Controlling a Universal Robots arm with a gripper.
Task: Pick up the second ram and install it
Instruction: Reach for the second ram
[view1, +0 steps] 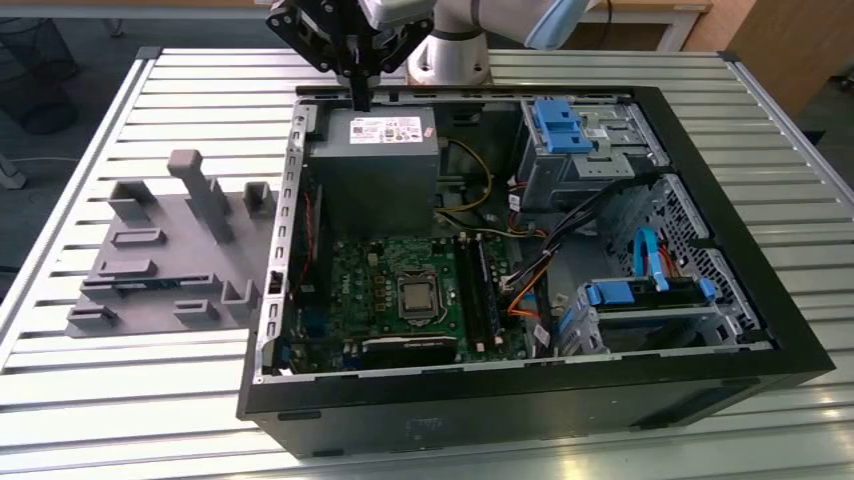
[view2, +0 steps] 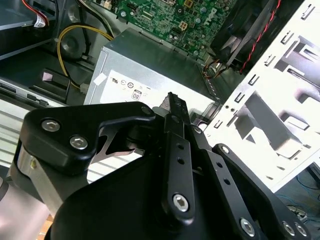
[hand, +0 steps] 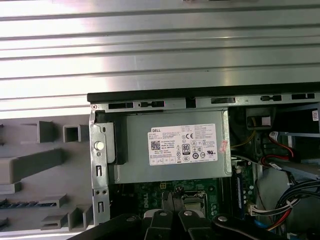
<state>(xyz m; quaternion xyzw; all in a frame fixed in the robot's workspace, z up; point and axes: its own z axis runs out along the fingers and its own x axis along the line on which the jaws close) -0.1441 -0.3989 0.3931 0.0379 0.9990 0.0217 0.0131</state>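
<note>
Gripper (view1: 360, 97) — jaws closed together — hangs over the power supply (view1: 376, 150).

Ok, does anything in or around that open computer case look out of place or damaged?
Nothing stands out. The computer case lies flat on the slatted table, and the grey holder tray sits flat beside it on the exterior view's left. The gripper hangs above the power supply, touching nothing.

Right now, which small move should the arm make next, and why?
Probably shift the pincer toward the exterior view's left, over the grey holder tray: it hangs above the power supply, while the second ram lies in that tray.
</note>
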